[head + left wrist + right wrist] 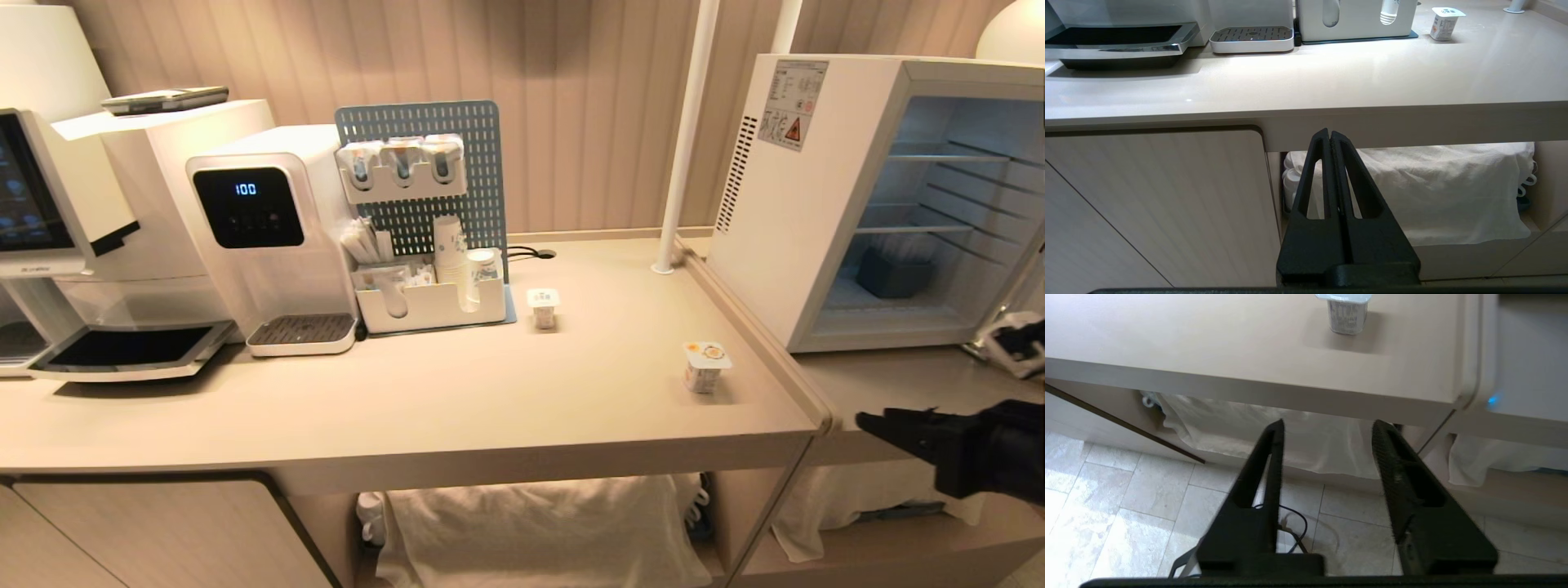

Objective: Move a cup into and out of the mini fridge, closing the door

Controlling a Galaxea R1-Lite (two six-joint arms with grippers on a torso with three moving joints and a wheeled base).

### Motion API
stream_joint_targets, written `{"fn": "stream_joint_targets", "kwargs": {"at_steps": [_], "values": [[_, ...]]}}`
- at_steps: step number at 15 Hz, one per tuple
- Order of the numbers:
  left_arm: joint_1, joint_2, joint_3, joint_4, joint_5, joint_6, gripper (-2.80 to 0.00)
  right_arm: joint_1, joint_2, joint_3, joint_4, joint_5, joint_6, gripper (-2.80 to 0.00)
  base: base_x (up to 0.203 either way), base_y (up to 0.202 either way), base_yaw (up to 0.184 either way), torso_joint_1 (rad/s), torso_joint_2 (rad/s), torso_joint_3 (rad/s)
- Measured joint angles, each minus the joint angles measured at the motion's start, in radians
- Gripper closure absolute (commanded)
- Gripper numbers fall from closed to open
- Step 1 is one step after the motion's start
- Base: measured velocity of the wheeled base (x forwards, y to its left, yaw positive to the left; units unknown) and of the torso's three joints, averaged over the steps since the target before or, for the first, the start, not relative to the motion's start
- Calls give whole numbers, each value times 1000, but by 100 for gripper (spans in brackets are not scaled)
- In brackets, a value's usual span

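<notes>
The cup [706,366], a squat white tub with an orange and yellow lid, stands near the right end of the beige counter [490,408]. In the right wrist view the cup [1346,314] sits on the counter above and beyond my fingers. My right gripper [869,423] hangs open and empty below counter level, to the right of the cup; its fingertips [1278,428] frame the white cloth under the counter. The mini fridge [808,204] stands on a lower surface to the right with its inside exposed. Its door is swung open past the right edge. My left gripper [1329,132] is shut and empty under the counter's front edge.
A second small tub [543,306] stands by the white organizer [433,302] holding stacked paper cups. A water dispenser [261,237] and coffee machine [49,204] fill the left. A white pole [686,139] rises beside the fridge. A dark box [894,273] sits inside it.
</notes>
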Motion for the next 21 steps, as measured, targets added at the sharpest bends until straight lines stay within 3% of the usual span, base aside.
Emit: {"fn": "stream_joint_targets", "kwargs": {"at_steps": [5,8,13,21], "values": [[0,0,0,0,0,-5,0,-20,637,64,-709,-4,-73,-280,0,0,0,0,0,0],[0,0,0,0,0,-5,0,9,868,-42,-1014,-48,-107,-280,0,0,0,0,0,0],[0,0,0,0,1,-5,0,76,932,-188,-902,-74,-113,-280,0,0,0,0,0,0],[0,0,0,-1,3,-5,0,82,1035,-453,-725,-90,-111,-280,0,0,0,0,0,0]]}}
